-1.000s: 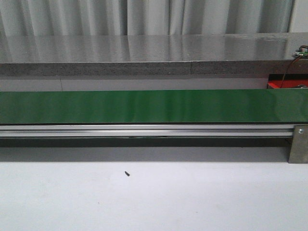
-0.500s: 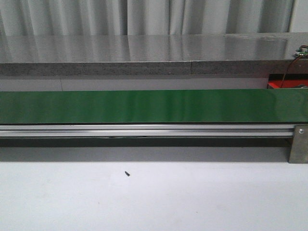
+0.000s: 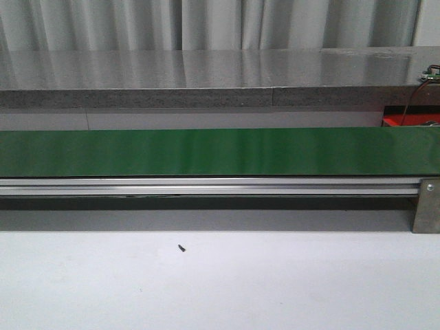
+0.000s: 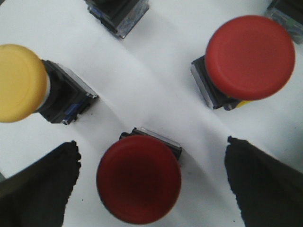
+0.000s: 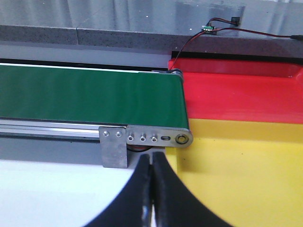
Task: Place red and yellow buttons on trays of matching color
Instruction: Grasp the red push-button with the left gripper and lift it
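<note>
In the left wrist view, my left gripper (image 4: 151, 146) is open above a white surface, its black fingers (image 4: 42, 184) wide apart on either side of a red button (image 4: 138, 178). A second red button (image 4: 250, 56) and a yellow button (image 4: 19, 82) lie farther off, each on a black base. In the right wrist view, my right gripper (image 5: 152, 158) is shut with nothing in it, near the belt's end. Beside it lie the yellow tray (image 5: 246, 170) and the red tray (image 5: 236, 92). Neither gripper appears in the front view.
A green conveyor belt (image 3: 206, 151) on an aluminium rail runs across the front view, with a grey counter behind. Its end bracket (image 5: 147, 138) sits just beyond my right fingertips. Another black button base (image 4: 118, 14) lies at the edge of the left wrist view.
</note>
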Available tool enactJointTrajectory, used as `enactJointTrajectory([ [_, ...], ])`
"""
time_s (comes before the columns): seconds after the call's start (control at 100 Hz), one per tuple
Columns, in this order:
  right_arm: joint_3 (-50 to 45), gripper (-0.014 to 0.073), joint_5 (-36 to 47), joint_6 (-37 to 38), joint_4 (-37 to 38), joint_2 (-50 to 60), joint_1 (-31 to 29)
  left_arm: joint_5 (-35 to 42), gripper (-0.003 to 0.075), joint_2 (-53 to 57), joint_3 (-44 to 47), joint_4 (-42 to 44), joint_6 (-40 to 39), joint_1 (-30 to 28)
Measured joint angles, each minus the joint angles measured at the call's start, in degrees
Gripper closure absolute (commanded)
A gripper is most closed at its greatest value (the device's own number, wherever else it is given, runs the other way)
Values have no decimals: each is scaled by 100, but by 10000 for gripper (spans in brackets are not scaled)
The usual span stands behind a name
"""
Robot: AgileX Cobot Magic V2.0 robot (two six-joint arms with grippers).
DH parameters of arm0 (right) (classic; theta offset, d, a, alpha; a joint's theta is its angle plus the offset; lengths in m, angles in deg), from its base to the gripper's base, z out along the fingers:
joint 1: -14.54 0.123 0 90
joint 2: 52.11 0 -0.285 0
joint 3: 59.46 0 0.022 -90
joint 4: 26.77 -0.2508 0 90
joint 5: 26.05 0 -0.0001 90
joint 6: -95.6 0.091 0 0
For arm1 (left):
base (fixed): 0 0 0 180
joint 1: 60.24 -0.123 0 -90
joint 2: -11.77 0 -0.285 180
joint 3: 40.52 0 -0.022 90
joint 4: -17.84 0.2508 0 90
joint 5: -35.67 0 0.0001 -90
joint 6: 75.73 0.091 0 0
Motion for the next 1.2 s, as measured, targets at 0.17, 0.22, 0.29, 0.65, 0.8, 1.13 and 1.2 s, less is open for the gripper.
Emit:
enactJointTrajectory([
  [0.17,0,662,0,0,0,0,0,213,182,-164,0,-24,0,0],
  [0.22,0,662,0,0,0,0,0,268,232,-173,0,-35,0,0],
  [0.29,0,662,0,0,0,0,0,315,296,-173,0,-33,0,0],
  [0.65,0,662,0,0,0,0,0,390,579,-147,-8,-22,0,0],
  [0.8,0,662,0,0,0,0,0,270,606,188,-8,-22,0,0],
  [1.13,0,662,0,0,0,0,0,-953,606,1094,-1122,-967,1402,420],
  [1.2,0,662,0,0,0,0,0,-1039,606,1094,-1429,-1534,1883,513],
])
